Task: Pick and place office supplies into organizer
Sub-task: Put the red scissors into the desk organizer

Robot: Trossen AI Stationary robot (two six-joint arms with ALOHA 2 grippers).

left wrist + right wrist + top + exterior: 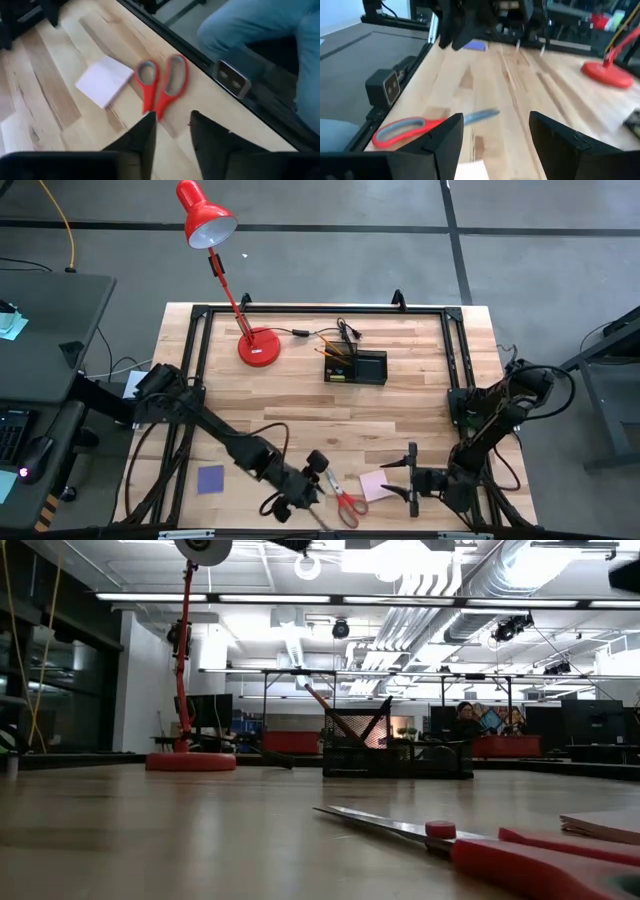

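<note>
Left hand (300,498), fingers parted w/ nothing held, hovers just short of the red-handled scissors (345,502) lying flat on the table (400,420), seemingly lined up for a grab. Right hand (410,472), wide open and empty, waits beside the pink pad (374,485); organizer (357,367) sits well beyond both.

Red-handled scissors (347,502), pink sticky pad (375,485), black organizer (357,367), red lamp (258,346)

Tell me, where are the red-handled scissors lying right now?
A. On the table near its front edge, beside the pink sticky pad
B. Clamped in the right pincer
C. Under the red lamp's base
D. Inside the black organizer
A: the high view shows the red-handled scissors flat on the table by the pink sticky pad, just ahead of the left pincer, far from the black organizer.
</note>
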